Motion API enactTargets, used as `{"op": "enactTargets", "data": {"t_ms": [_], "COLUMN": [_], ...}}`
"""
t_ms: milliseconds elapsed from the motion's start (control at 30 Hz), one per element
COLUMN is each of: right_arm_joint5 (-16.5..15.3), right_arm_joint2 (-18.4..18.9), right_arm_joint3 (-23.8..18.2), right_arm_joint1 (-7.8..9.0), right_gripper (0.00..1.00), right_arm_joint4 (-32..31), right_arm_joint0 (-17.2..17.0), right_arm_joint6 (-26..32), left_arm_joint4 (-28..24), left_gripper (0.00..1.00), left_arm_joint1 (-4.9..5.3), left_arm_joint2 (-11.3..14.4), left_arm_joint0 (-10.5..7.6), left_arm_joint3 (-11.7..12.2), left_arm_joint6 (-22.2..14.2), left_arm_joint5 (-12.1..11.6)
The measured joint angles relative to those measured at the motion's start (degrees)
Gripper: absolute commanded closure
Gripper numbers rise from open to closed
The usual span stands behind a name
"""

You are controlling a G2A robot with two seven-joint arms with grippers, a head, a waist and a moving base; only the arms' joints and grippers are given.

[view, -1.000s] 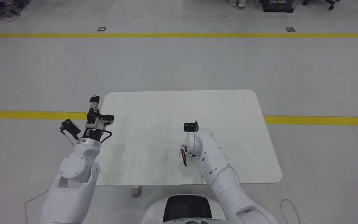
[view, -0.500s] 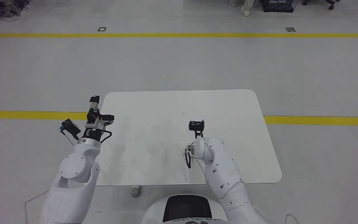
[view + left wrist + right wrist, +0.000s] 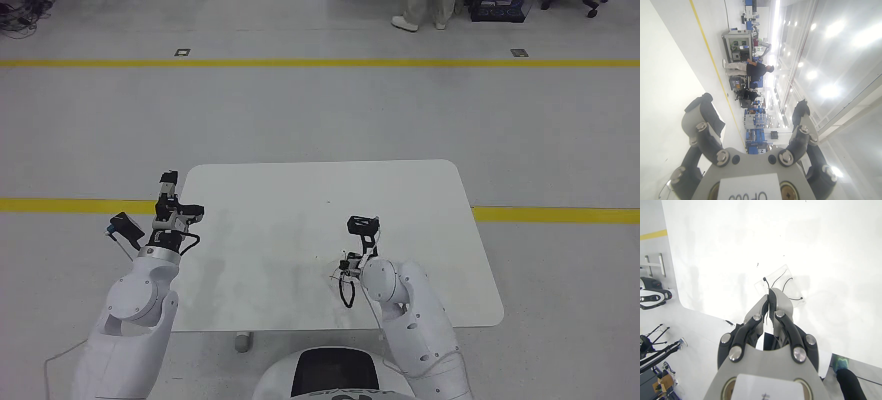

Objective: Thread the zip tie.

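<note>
Right wrist view: the right pincer (image 3: 769,292) is pressed together on a thin black zip tie (image 3: 764,278). Its small head pokes out just beyond the fingertips, and a length of strap shows in the gap behind the pads. The tie's long axis runs roughly in line with the pincer, head leading, over a clear sheet (image 3: 797,289) lying on the white bench (image 3: 734,237). Whether the tie touches the sheet cannot be told. On the sheet lies a loose tie (image 3: 801,298), curved, with its head near the sheet's corner. Beside it a second black strand (image 3: 780,276) runs in under the pincer's tip, and whether that is a separate tie is unclear. In the top view the right pincer (image 3: 345,282) sits over the near part of the bench, about midway across, while the left pincer (image 3: 176,200) is well apart at the bench's left edge. The left wrist view shows the left pincer (image 3: 753,100) spread wide, holding nothing and aimed out at the room. The count is two pincers, one bench, one sheet, one tie gripped and at least one more lying loose. Threading looks not yet done. The right arm holds the tie and is by far the nearer, so the coming move likely turns on the right pincer alone moving the tie toward the sheet.
</note>
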Motion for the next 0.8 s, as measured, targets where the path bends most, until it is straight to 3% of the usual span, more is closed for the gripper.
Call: {"op": "enactTargets", "data": {"t_ms": [167, 267, 400, 533, 733, 800], "right_arm_joint5": [-0.2, -3.3, -13.6, -23.2, -32.6, -33.4], "right_arm_joint2": [0.1, 2.8, 7.3, 10.9, 12.6, 12.6], "right_arm_joint3": [0.0, -0.9, -2.8, -1.9, 2.7, 3.8], "right_arm_joint1": [0.01, 0.41, 1.42, 2.49, 3.8, 4.22], "right_gripper": [1.0, 1.0, 1.0, 1.0, 1.0, 1.0], "right_arm_joint4": [0.3, 5.5, 15.0, 24.1, 35.4, 39.0], "right_arm_joint0": [-0.1, -1.1, -3.5, -3.8, -1.0, -0.1], "right_arm_joint6": [-0.3, -4.4, -7.4, -5.8, -0.2, 1.4], "left_arm_joint4": [0.0, 0.0, 0.0, 0.0, 0.0, 0.0], "left_gripper": [0.0, 0.0, 0.0, 0.0, 0.0, 0.0], "left_arm_joint1": [0.0, 0.0, 0.0, 0.0, 0.0, 0.0], "left_arm_joint2": [0.0, 0.0, 0.0, 0.0, 0.0, 0.0], "left_arm_joint0": [0.0, 0.0, 0.0, 0.0, 0.0, 0.0], "left_arm_joint3": [0.0, 0.0, 0.0, 0.0, 0.0, 0.0], "left_arm_joint6": [0.0, 0.0, 0.0, 0.0, 0.0, 0.0], "left_arm_joint5": [0.0, 0.0, 0.0, 0.0, 0.0, 0.0]}}
